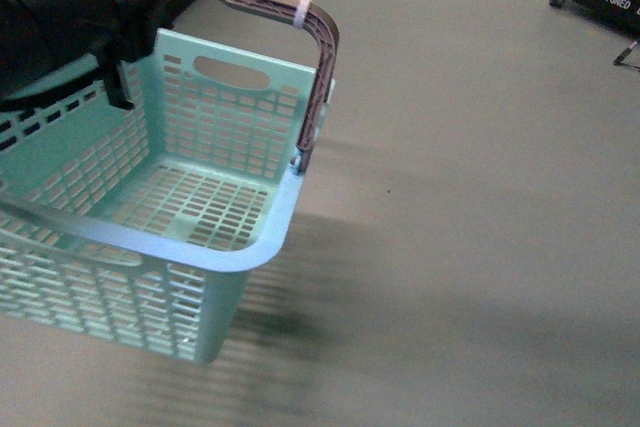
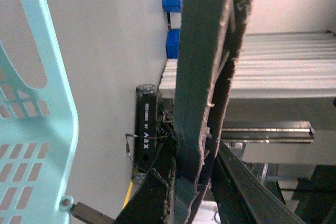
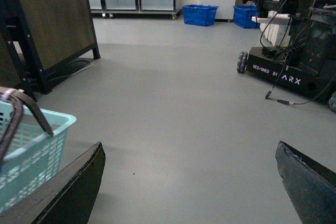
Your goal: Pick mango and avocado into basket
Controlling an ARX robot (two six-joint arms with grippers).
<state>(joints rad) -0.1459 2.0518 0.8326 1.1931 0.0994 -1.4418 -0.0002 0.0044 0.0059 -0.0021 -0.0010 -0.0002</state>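
Left arm point(image 1: 55, 17): the dark bulk you see at the upper left of the front view, over the basket's far corner.
Left gripper point(image 2: 197, 184): closed down on the handles. In the left wrist view you find its black fingers point(image 2: 152, 192) pressing the straps from either side.
Handles point(image 2: 202, 51): grey-brown straps with frayed edges, brought together and running up between the left fingers. In the front view one strap arcs from the arm down to the middle of the basket's right rim, with a white zip tie point(image 1: 302, 13) at the bend.
Basket point(image 1: 235, 259): light teal, with lattice walls and its slotted floor in plain view. It hangs below the left gripper and is joined to it only through the handles. You can tell it is clear of the floor.
Floor point(image 1: 460, 197): smooth grey, carrying the basket's shadow to the basket's right.
Right gripper point(image 3: 190, 153): jaws spread wide with only floor between them. You see the basket's rim off toward the left arm's side, outside the jaws and clear of both fingers.
Wheeled base point(image 3: 283, 74): black, lettered "DESIGNED BY ARX", well apart from the basket.
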